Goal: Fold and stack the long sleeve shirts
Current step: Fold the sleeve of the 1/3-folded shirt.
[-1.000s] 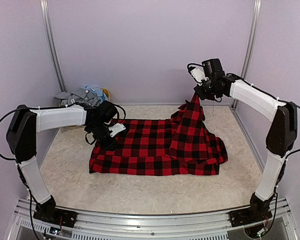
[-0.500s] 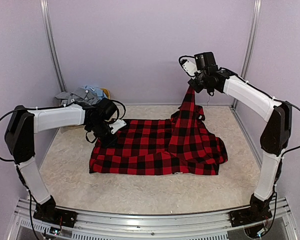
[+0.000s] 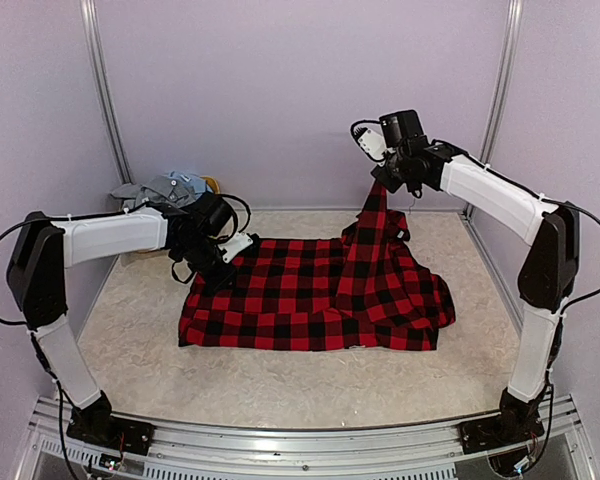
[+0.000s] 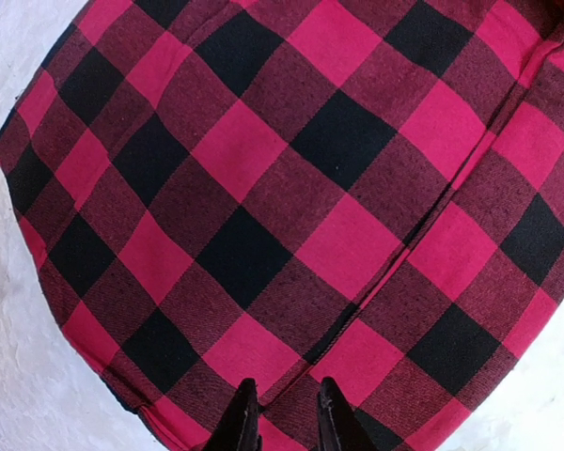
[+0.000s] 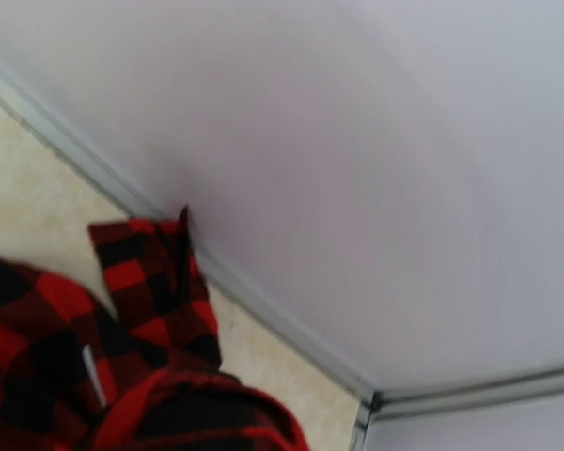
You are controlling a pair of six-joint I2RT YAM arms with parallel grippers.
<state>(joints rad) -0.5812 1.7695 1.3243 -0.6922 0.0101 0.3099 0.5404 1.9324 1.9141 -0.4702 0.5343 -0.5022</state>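
A red-and-black checked flannel shirt point(image 3: 300, 290) lies spread on the table. Its right part is pulled up into a tall peak. My right gripper point(image 3: 383, 180) is shut on the top of that peak, high near the back wall. In the right wrist view the flannel point(image 5: 141, 301) hangs bunched under the camera and hides the fingers. My left gripper point(image 3: 217, 272) hovers over the shirt's left part. In the left wrist view its fingers point(image 4: 244, 418) stand narrowly apart, holding nothing, above the flannel point(image 4: 291, 188). Grey and pale blue shirts point(image 3: 165, 190) lie heaped at the back left.
A yellow tub point(image 3: 212, 185) peeks out behind the heap of shirts. Walls close the table at the back and both sides, with metal posts point(image 3: 502, 90) in the corners. Pale tabletop point(image 3: 300, 385) runs between the flannel and the arm bases.
My right gripper has carried the raised part of the flannel to the left and toward the back wall, drawing the peak taller. The left gripper has shifted slightly toward the back.
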